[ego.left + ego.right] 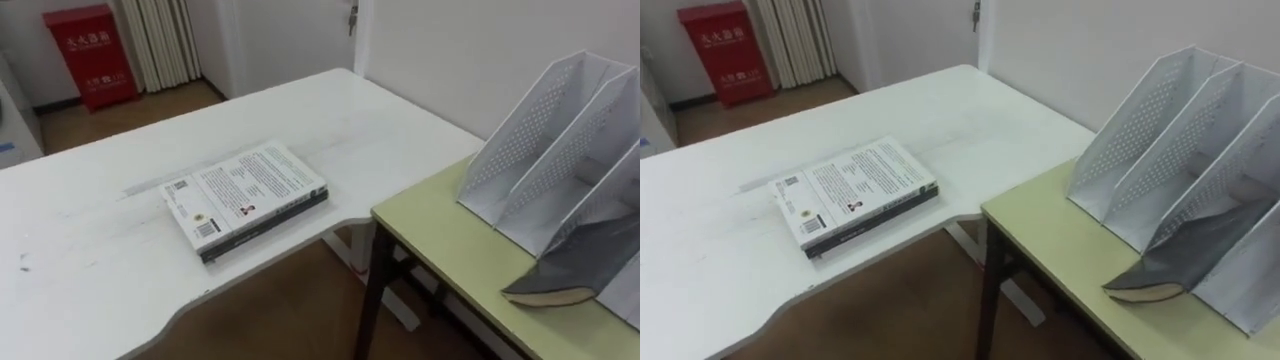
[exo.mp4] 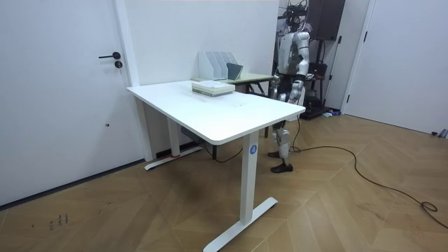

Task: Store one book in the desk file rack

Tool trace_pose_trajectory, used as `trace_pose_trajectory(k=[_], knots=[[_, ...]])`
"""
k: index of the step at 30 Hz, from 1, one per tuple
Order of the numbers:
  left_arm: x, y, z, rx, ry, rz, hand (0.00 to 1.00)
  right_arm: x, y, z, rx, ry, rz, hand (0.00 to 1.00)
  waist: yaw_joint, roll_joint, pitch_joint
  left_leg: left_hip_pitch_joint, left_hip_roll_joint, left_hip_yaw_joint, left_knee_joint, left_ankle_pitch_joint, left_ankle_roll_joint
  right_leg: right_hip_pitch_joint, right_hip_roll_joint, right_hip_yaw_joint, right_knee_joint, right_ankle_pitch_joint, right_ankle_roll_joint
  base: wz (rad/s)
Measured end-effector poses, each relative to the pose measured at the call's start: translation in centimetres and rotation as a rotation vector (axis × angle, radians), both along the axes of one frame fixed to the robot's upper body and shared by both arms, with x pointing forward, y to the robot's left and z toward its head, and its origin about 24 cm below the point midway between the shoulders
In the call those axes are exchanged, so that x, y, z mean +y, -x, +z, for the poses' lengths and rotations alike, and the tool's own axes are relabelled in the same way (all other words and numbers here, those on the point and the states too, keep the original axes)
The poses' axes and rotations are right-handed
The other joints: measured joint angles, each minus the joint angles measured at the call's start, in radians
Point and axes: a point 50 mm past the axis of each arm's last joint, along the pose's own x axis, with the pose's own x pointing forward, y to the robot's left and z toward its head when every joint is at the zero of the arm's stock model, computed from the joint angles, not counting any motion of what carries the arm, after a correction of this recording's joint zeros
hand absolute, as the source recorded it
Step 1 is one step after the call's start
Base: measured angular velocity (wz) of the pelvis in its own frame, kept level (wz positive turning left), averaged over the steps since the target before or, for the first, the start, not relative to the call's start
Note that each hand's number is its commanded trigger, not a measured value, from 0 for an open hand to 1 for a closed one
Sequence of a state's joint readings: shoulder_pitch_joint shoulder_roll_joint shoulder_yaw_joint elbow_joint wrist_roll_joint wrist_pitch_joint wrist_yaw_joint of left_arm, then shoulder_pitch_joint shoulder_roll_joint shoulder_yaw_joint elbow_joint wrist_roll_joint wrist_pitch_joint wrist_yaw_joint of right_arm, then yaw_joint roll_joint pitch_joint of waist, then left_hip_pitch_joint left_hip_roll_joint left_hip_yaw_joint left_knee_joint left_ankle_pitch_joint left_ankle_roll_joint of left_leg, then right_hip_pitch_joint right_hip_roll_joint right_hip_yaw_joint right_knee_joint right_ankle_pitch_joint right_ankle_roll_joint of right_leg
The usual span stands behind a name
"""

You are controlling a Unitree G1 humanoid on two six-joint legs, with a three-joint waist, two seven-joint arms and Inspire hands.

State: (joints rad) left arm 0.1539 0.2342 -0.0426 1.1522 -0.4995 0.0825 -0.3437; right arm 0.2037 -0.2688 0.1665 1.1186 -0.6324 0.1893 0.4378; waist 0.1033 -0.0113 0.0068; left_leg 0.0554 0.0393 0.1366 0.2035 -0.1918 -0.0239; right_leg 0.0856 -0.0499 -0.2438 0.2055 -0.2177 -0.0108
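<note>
Fingers: state cannot be told on either side; the robot is small and far off in the room view, standing to the room view's right of the file rack.
Rack: white, perforated, four slots, on the green table by the wall.
Grey book: leans in the rack's third slot from the left in the eye views, with its lower end poking out of the slot mouth.
White-covered book: flat on the white desk, well left of the rack, seemingly on top of a darker book.
Progress: one book is in the rack, so storing is judged done or nearly so. It may want seating deeper.
Left: the rack's other three slots stand empty.
Edges: the white-covered book lies near the desk's curved front edge. The desk and the green table stand edge to edge, left of the rack.
Room: open tabletop in front of the rack.
</note>
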Motion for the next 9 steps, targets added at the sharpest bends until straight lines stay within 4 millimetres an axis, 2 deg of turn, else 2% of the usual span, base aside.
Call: trace_pose_trajectory(k=[7, 9], knots=[[0.0, 1.3, -0.2, 0.045, -0.045, 0.056, 0.00, 1.3, 2.2, -0.7, -0.035, 0.082, -0.275, 0.00, -0.047, 0.001, -0.0007, 0.029, -0.003, -0.002, -0.009, 0.000, 0.000, 0.026, 0.008, 0.013, -0.007, -0.003, 0.000, -0.01], [0.1, 1.8, -0.3, 0.058, -0.052, 0.076, 0.00, 2.2, 3.2, -1.0, -0.020, 0.106, -0.338, 0.00, -0.064, -0.002, -0.0019, 0.043, -0.007, -0.002, -0.010, 0.000, -0.001, 0.044, 0.006, 0.015, -0.021, -0.006, 0.003, 0.00]])
